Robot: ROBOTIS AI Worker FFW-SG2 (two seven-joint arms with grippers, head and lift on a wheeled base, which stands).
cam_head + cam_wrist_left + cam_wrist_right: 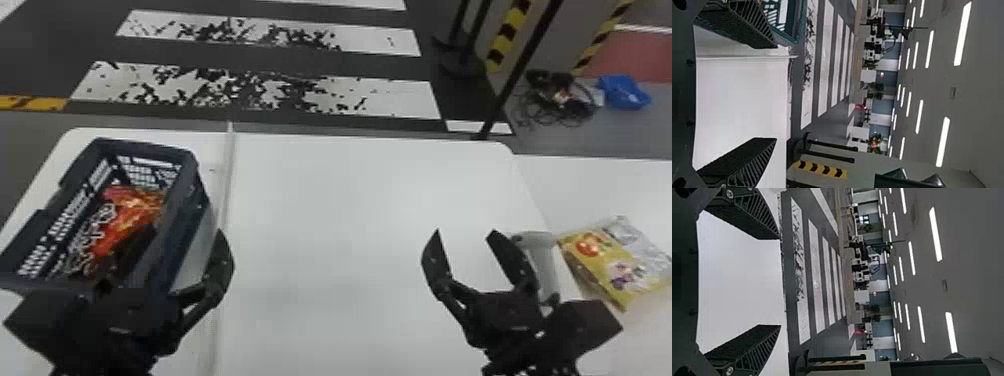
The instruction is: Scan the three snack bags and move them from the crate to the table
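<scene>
With 12 o'clock straight away from the robot, the crate (185, 160) sits at about 10 o'clock from the middle of the table (330, 225). Inside it lies an orange-red snack bag (132, 212) beside a dark patterned wrapper (90, 230); I can't tell how many bags are in there. Toward 3 o'clock lies a yellow-and-silver snack bag (617, 260), probably 1 of the 3 and already moved; whether it is scanned, I can't tell. The scanner (544, 260) is just beside the right gripper (465, 231), on its 3 o'clock side.

The jaws of the left gripper (184, 231) and the right gripper stand apart, grasping nothing.

I'd expect the orange-red snack bag to be light and soft, its film slick and its contents easy to crush. A gentle pinch on a raised fold or sealed edge should suit it; a hard squeeze across the middle could break the snacks or let the film slip. It may also snag on the crate wall when lifted, so it wants raising well clear.

The head view gives the wrappers and scanner from above. The left wrist view looks out between the ribbed fingers (746, 23), with the crate's rim just beyond the finger on that side; the right wrist view shows white tabletop between its own pair.
</scene>
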